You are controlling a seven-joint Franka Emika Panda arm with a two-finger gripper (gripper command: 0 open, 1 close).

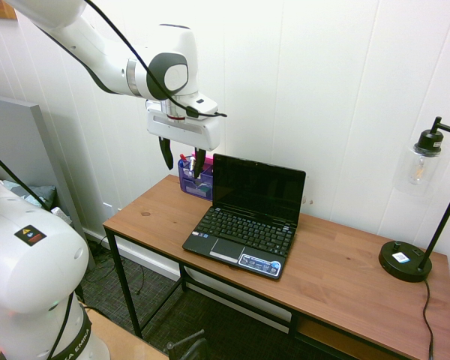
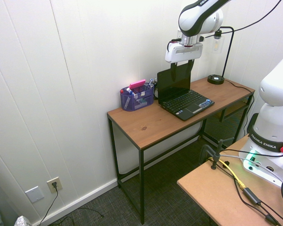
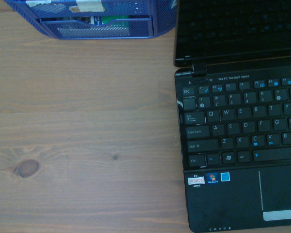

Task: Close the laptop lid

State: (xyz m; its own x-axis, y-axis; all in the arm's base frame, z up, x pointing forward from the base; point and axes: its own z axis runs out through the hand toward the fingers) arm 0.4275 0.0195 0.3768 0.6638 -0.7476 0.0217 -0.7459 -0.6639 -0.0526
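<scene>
Hovering gripper (image 1: pixel 183 159), fingers spread | laptop lid (image 1: pixel 258 188) upright, seemingly untouched

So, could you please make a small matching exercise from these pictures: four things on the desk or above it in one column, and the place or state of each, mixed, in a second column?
Things:
1. laptop lid
2. gripper
3. blue mesh organizer
4. black desk lamp

Places or states:
A. stands on the desk at the far end from the organizer
B. hangs in the air, fingers open, above the lid's edge on the organizer's side
C. raised, about upright, screen dark
D. sits on the desk against the wall, beside the laptop

Pairs: 1-C, 2-B, 3-D, 4-A
</scene>
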